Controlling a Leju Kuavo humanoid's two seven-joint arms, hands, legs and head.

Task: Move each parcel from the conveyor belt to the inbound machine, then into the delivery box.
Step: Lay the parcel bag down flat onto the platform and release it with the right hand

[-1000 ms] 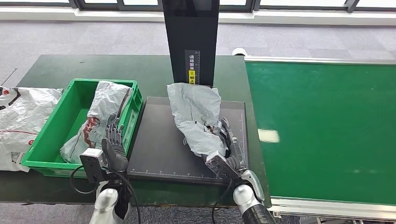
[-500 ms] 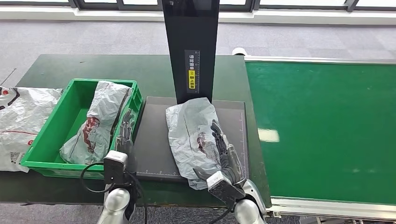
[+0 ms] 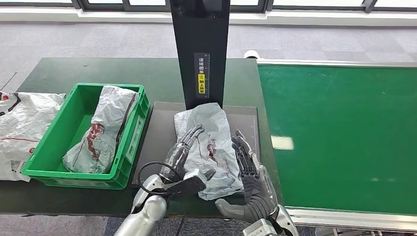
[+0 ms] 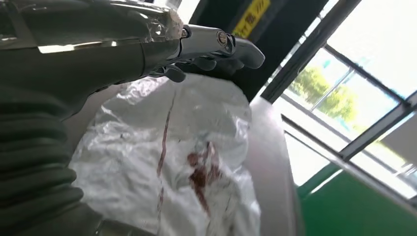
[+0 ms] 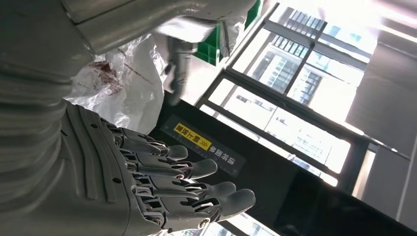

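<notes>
A crumpled grey parcel [image 3: 210,147] [image 4: 187,157] [image 5: 123,83] with a red mark lies flat on the black pad of the inbound machine [image 3: 162,132], below its black post [image 3: 199,49]. My left hand [image 3: 183,150] [image 4: 123,54] reaches across from the left with fingers stretched out over the parcel's left side, gripping nothing. My right hand [image 3: 252,174] [image 5: 147,182] stands open at the parcel's right edge, fingers spread and apart from it. The green delivery box [image 3: 49,147] holds another grey parcel [image 3: 105,128].
The green conveyor belt [image 3: 339,137] runs along the right, with no parcel on the part I see. A white and grey bag [image 3: 19,128] lies on the dark table left of the box. The post stands close behind the parcel.
My right hand let go of the parcel, which now lies flat on the pad, and drew back to its right side. My left hand swung from beside the box onto the parcel.
</notes>
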